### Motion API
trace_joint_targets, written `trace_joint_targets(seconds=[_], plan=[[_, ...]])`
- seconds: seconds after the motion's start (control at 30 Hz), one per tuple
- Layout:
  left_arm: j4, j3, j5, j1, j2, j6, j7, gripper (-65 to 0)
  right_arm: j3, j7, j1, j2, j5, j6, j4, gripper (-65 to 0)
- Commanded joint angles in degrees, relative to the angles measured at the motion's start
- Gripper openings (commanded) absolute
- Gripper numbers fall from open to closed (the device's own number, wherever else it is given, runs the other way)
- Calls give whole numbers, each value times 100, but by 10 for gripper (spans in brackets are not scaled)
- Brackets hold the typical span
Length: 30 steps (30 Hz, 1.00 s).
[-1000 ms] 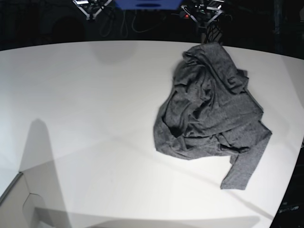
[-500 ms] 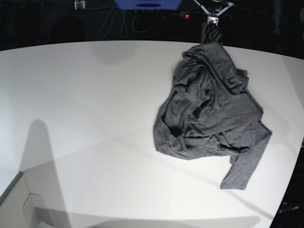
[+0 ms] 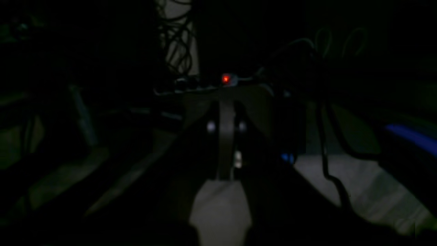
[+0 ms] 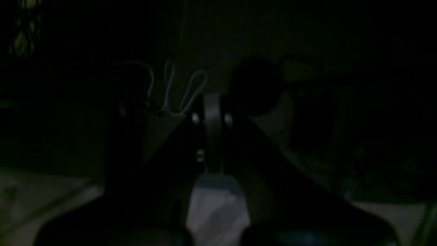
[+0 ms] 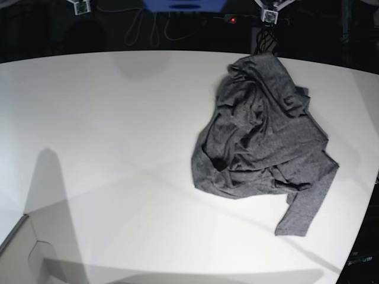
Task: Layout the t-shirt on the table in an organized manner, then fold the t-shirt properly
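Left gripper [image 3: 226, 143]: fingers pressed together, nothing between them; seen against a dark background with a small red indicator light [image 3: 225, 79] and hanging cables [image 3: 175, 37] beyond. In the base view only its tip [image 5: 270, 14] shows at the top edge.

Right gripper [image 4: 213, 136]: fingers likewise closed flat on each other, empty; surroundings too dark to identify. Tip [image 5: 79, 6] just visible at the top edge of the base view.

T-shirt [image 5: 260, 136]: heathered dark grey, long-sleeved, crumpled in a heap on the far right part of the table, one sleeve [image 5: 304, 207] trailing toward the near right edge. Well apart from both grippers.

Table [image 5: 106, 148]: white, matte, curved far edge.
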Motion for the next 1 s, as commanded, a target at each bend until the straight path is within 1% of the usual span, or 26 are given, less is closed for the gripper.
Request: trace_joint_targets(seconds=[0.0, 0.13, 0.3, 0.43, 0.5, 0.57, 0.67, 0.7, 0.77, 0.87, 0.97], plan=[[313, -52, -14, 165, 9, 1, -36, -650, 25, 112, -265, 84, 25, 10, 290, -650], [1271, -509, -14, 473, 141, -17, 175, -650, 25, 112, -634, 145, 25, 10, 1389, -650], [2168, -825, -14, 640, 229, -17, 359, -650, 148, 59, -757, 110, 25, 1, 2417, -650], [2880, -861, -129, 798, 229, -17, 430, -650, 148, -504, -731, 110, 25, -7, 3375, -650], [3117, -869, -410, 815, 203, -17, 439, -650, 148, -864, -695, 110, 25, -7, 3815, -650], [3170, -1036, -797, 789, 212, -17, 439, -650, 104, -1137, -502, 92, 25, -7, 4114, -650], [3170, -1335, -1553, 587, 229, -17, 456, -650, -63, -1418, -45, -171, 25, -7, 4228, -650], [3170, -1458, -1799, 534, 212, -17, 553, -650, -80, -1515, 113, -224, 25, -7, 4237, -650], [3197, -1757, -2265, 455, 194, -17, 984, -650, -247, -1770, 430, -330, 25, -7, 4237, -650], [3205, -2408, -2845, 156, 212, -25, 1687, -650, -669, -2297, 957, -418, 25, -7, 4246, -650], [3197, -3138, -3355, -204, 229, -25, 2443, -650, -1206, -3062, 1599, -418, 25, -7, 4246, -650]])
